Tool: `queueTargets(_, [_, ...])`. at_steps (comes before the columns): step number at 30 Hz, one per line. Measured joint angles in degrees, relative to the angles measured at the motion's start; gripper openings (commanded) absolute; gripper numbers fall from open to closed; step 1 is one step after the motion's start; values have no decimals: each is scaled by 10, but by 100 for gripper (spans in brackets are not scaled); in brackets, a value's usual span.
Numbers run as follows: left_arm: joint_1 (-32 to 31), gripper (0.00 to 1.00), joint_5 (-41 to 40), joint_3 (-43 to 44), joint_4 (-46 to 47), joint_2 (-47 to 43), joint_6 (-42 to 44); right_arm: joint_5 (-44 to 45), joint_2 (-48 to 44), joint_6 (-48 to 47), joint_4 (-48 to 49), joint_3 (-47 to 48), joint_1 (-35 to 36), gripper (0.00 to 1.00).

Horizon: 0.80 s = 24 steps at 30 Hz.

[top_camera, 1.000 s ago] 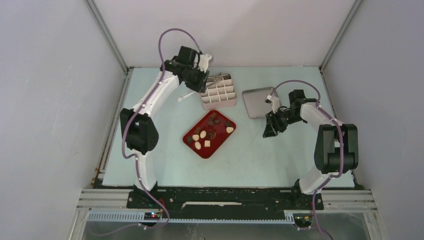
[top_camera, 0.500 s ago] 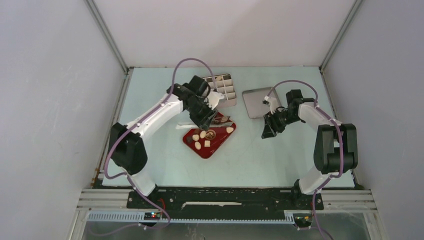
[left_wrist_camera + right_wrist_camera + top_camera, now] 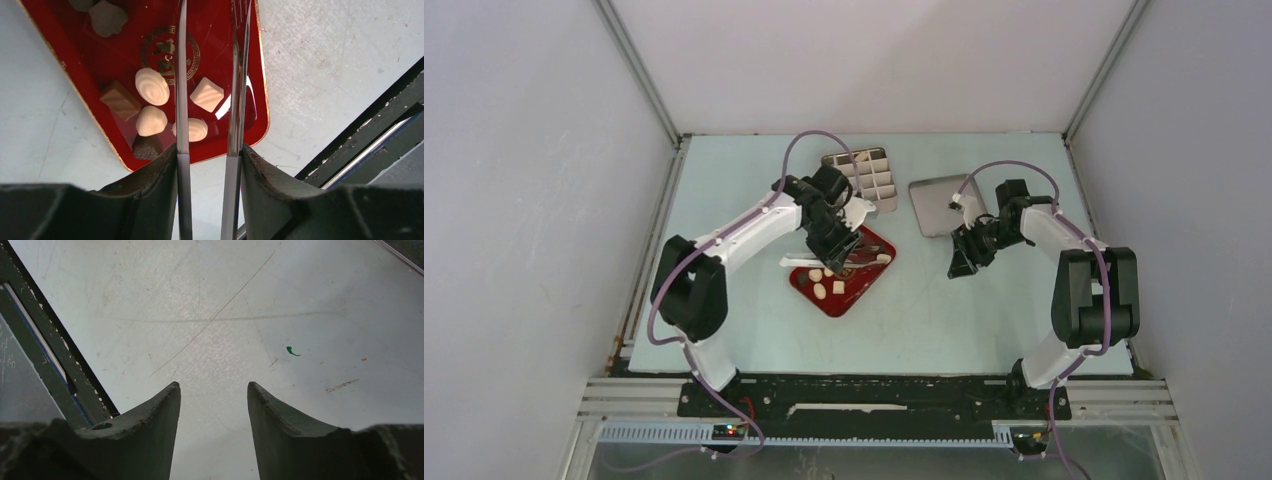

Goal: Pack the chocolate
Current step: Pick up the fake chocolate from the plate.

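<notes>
Back from the divided box [image 3: 876, 185] at the table's far edge, the left gripper [image 3: 207, 152], clamped on tongs [image 3: 181, 90], poises over chocolate [image 3: 152, 86] on the mid-table red tray [image 3: 90, 70] for a likely pick; right gripper [image 3: 214, 387] idles, jaws apart.

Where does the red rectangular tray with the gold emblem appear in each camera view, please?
Top external: the red rectangular tray lies mid-table, partly under the left gripper.
Left wrist: it fills the upper left, behind the metal tongs that the left gripper grips.
Right wrist: not in it; only table surface shows.
Shared landmark: the cream-white square chocolate on the tray.
</notes>
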Motion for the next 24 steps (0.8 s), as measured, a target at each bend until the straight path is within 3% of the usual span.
queueTargets(9, [-17, 45, 1, 1, -10, 24, 5, 2, 0, -4, -2, 0, 0, 55])
queueTargets(17, [-17, 22, 3, 36, -18, 59, 11, 4, 0, -4, -5, 0, 0, 55])
queueTargets(24, [-17, 12, 6, 37, -33, 52, 12, 6, 1, -4, -6, 0, 0, 55])
